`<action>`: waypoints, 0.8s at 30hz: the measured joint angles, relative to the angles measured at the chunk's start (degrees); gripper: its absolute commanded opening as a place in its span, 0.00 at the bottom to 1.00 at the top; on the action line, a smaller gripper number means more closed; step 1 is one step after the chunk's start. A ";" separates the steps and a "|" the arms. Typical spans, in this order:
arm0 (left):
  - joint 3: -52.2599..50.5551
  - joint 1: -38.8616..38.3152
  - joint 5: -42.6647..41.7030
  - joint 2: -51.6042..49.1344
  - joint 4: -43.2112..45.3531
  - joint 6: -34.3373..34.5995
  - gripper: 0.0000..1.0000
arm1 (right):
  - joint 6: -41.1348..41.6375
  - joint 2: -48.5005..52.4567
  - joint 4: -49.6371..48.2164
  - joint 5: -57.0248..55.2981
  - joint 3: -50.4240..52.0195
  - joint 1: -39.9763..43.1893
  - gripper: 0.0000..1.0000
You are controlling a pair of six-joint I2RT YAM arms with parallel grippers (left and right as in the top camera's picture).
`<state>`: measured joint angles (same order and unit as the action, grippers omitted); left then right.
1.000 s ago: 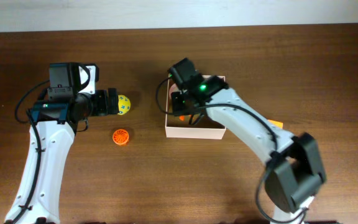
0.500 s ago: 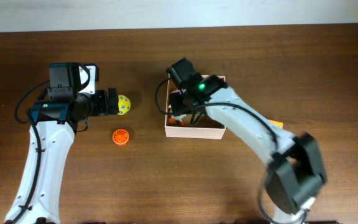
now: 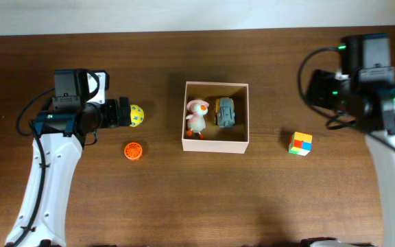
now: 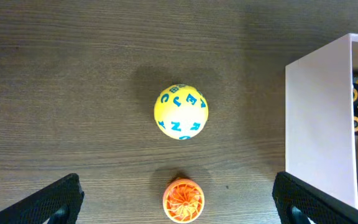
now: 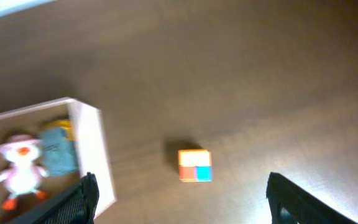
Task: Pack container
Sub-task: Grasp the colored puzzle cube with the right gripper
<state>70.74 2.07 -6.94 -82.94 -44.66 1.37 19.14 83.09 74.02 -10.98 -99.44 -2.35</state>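
The container (image 3: 215, 145), a square white-walled box with a tan inside, sits mid-table. In it lie a white duck toy with a pink hat (image 3: 197, 118) and a grey and yellow toy car (image 3: 225, 112). My right gripper (image 3: 319, 89) hangs open and empty at the right, above the table. A multicoloured cube (image 5: 195, 165) lies beyond its fingertips, with the container's wall (image 5: 92, 155) to its left. My left gripper (image 3: 123, 113) is wide open beside a yellow ball with blue letters (image 3: 136, 115). In the left wrist view an orange ribbed ball (image 4: 183, 200) lies between the fingers, untouched.
The cube (image 3: 300, 143) lies on bare dark wood to the right of the container. The orange ball (image 3: 134, 150) lies left of the container, nearer the front than the yellow ball. The container's white wall (image 4: 319, 118) stands close to the left gripper's right finger.
My right gripper was shut over the container; it has opened and swung away to the right. The duck toy now lies in the container. The left arm has not moved.
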 measured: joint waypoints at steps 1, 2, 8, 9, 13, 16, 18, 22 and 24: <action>0.00 0.00 0.00 0.00 0.00 0.00 0.99 | -0.33 0.63 0.24 0.96 0.90 1.79 0.81; 0.00 0.00 0.00 0.00 0.00 0.00 0.99 | -0.66 1.62 0.31 1.86 2.32 3.37 0.81; 0.00 0.00 0.00 0.00 0.00 0.00 0.99 | -1.64 8.39 -5.64 4.57 14.32 6.16 0.82; 0.00 0.00 0.02 0.00 0.02 0.00 0.99 | -1.70 9.84 -7.17 4.92 16.96 6.19 0.82; 0.00 0.00 0.00 0.00 0.00 0.00 0.99 | -1.88 14.91 -12.46 5.57 24.28 6.19 0.82; 0.00 0.00 0.00 0.00 0.02 0.00 0.99 | -1.97 17.66 -15.96 5.99 27.45 6.19 0.82; 0.00 0.00 0.00 0.00 0.00 0.00 0.99 | -2.05 18.99 -18.05 6.38 28.76 6.19 0.80; 0.00 0.00 0.00 0.00 0.00 0.00 0.99 | -2.51 21.27 -21.77 7.67 30.69 6.19 0.69; 0.00 0.00 0.00 0.00 0.00 0.00 0.99 | -2.58 21.99 -22.73 8.11 31.32 6.19 0.60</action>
<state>70.74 2.07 -6.94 -82.94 -44.66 1.37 16.56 105.08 51.29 -2.87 -68.12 3.84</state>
